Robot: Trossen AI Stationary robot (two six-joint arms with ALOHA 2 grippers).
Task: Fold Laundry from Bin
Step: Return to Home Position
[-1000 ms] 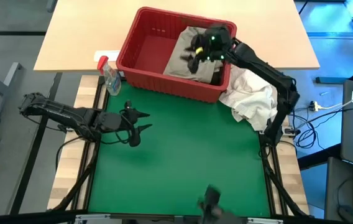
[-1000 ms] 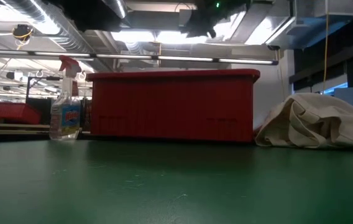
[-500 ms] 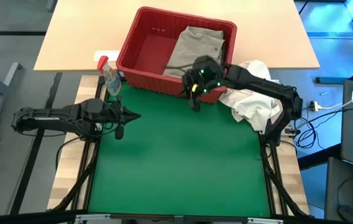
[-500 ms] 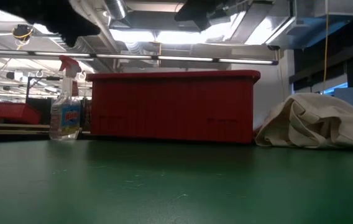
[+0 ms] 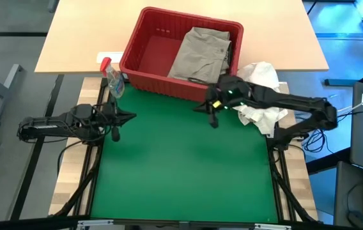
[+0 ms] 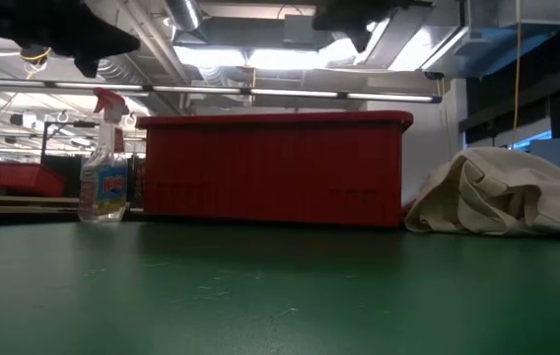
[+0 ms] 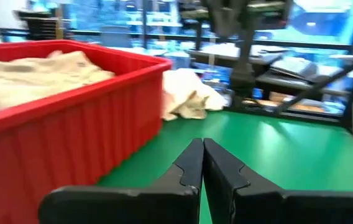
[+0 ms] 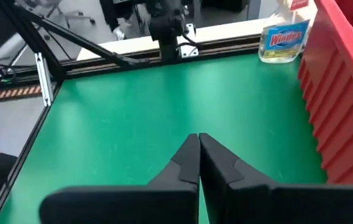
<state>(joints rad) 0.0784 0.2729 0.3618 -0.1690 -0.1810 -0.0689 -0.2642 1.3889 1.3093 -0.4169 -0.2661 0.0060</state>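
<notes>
Laundry (image 5: 202, 52) showed as one khaki garment in one red bin (image 5: 144, 38); left gripper (image 5: 128, 117) and right gripper (image 5: 199, 107) both pressed together, empty.

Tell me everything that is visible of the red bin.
The red bin is a rectangular plastic basket with ribbed sides and a thick rim, standing upright at the far side of the table. A folded khaki garment lies in its right half; the left half shows bare red floor. A spray bottle stands by its left corner, white cloth by its right.
</notes>
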